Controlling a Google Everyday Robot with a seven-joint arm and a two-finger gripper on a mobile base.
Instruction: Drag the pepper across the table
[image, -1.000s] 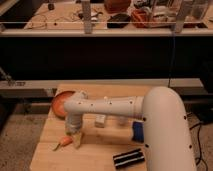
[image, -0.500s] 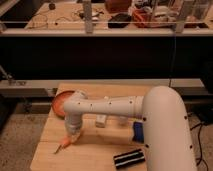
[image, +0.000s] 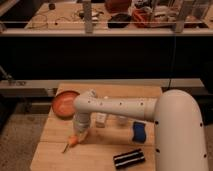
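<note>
Since earlier, gripper (image: 80, 134) and pepper (image: 73, 141) shifted slightly right; its grip apparently unclear, arm-hidden.

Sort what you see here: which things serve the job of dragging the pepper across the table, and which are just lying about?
In the job: pepper; table; gripper, down at the pepper.
Lying about: orange bowl; blue object; black object; small white container.

behind the desk (image: 150, 90), where the pincer (image: 79, 134) hangs low at the left, a long cluttered wooden bench (image: 60, 20) stands above dark shadow, with grey speckled floor (image: 22, 130) beside.
</note>
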